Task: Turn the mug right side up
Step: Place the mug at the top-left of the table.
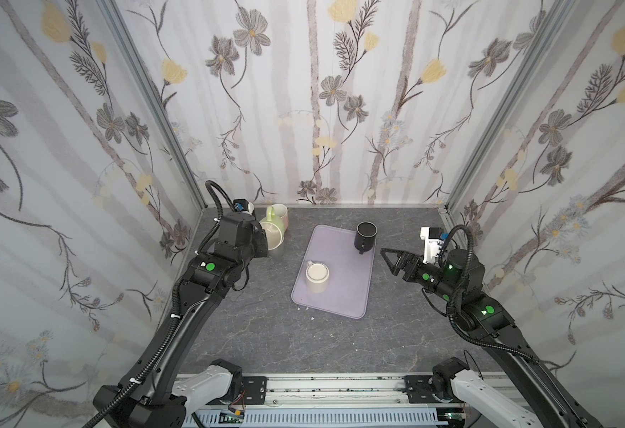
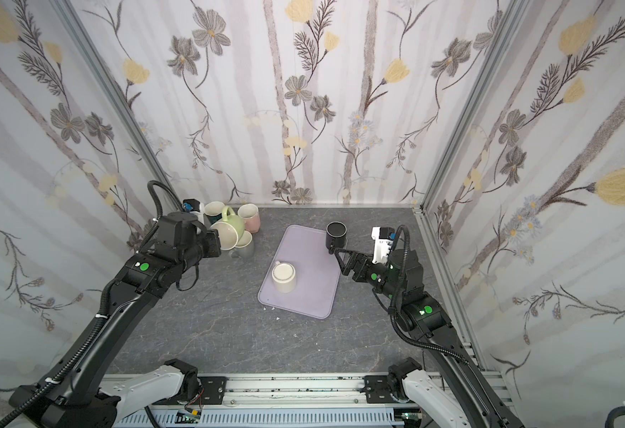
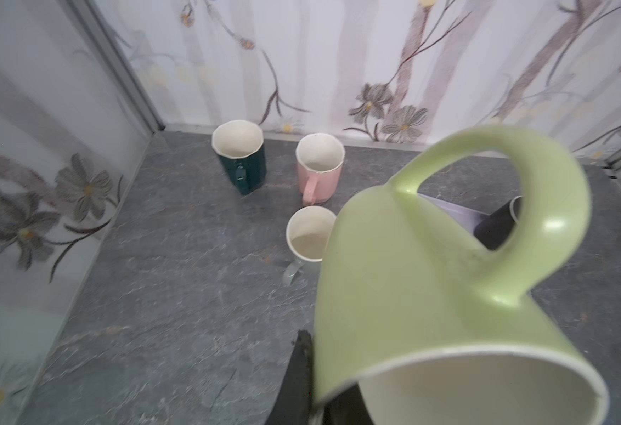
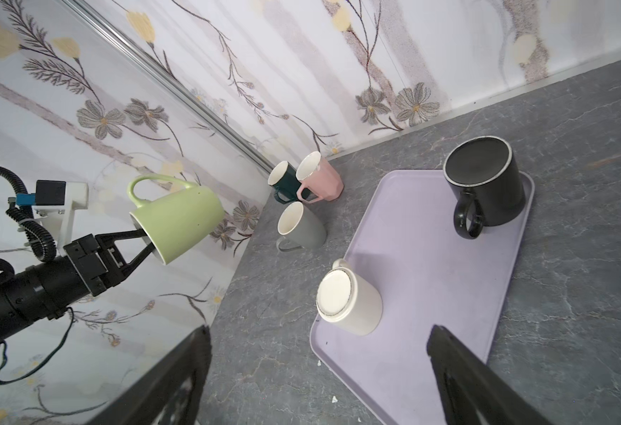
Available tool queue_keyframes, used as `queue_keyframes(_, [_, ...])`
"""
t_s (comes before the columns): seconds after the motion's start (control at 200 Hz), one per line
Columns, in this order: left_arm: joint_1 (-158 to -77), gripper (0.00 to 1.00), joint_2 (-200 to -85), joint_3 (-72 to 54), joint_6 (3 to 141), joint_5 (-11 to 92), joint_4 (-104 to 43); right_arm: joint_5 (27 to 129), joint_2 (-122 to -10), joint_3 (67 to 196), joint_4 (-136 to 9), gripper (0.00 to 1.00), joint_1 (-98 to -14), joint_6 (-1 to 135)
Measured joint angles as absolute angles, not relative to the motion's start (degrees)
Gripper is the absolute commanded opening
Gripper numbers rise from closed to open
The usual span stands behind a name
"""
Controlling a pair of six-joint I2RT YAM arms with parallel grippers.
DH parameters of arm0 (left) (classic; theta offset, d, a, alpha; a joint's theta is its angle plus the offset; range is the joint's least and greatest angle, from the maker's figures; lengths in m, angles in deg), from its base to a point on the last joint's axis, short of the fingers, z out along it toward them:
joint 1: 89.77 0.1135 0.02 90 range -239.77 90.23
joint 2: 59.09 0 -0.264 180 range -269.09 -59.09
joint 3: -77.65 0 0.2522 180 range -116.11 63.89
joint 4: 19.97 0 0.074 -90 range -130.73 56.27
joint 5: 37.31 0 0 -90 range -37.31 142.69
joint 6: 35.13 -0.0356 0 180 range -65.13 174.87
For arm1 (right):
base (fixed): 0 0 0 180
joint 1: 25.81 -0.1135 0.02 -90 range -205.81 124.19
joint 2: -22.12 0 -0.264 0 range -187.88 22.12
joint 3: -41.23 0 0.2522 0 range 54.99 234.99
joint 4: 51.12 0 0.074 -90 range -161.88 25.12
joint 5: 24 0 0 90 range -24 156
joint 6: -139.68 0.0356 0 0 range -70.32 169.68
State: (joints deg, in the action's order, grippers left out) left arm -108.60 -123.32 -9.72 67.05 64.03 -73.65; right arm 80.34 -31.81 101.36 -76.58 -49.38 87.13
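Note:
A light green mug [image 4: 180, 217] hangs in the air over the table's back left part, tipped on its side with its handle uppermost and its cream inside showing in both top views [image 1: 271, 234] [image 2: 229, 231]. My left gripper [image 4: 146, 241] is shut on its rim, one finger [image 3: 299, 371] outside the wall and the other inside. My right gripper [image 1: 386, 259] [image 4: 318, 335] stands open and holds nothing, just right of the lilac tray [image 1: 340, 300], close to the black mug's handle.
On the tray, a cream mug [image 1: 317, 276] [image 4: 349, 301] and a black mug [image 1: 365, 235] [image 4: 485, 191] stand upside down. In the back left corner a dark green mug [image 3: 242, 162], a pink mug [image 3: 320, 165] and a grey mug [image 3: 307, 239] stand upright. Walls close in on three sides.

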Motion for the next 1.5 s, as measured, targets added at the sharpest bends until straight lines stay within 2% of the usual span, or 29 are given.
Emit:
queue_keyframes(0.165, [-101.08, 0.0, -123.95, -9.72, 67.73, 60.49, -79.97, 80.15, -29.15, 97.12, -78.16, 0.92, -49.43, 85.58])
queue_keyframes(0.595, [-81.5, 0.0, -130.46, -11.36, 68.78, 48.42, -85.65, 79.62, -24.01, 92.2, -81.17, 0.93, -49.47, 83.07])
queue_keyframes(0.859, [-79.79, 0.0, -141.39, -17.56, 68.3, 43.55, -86.99, 80.78, -26.57, 91.92, -82.64, 0.93, -49.54, 80.77])
queue_keyframes(1.189, [-79.66, 0.0, -156.74, -25.3, 67.03, 42.61, -87.86, 80.56, -31.46, 92.14, -82.62, 0.93, -49.93, 78.37])
queue_keyframes(1.504, [-79.66, 0.0, -167.05, -30.77, 65.96, 42.41, -88.47, 75.58, -40.16, 95.13, -82.59, 0.93, -51.07, 76.95])
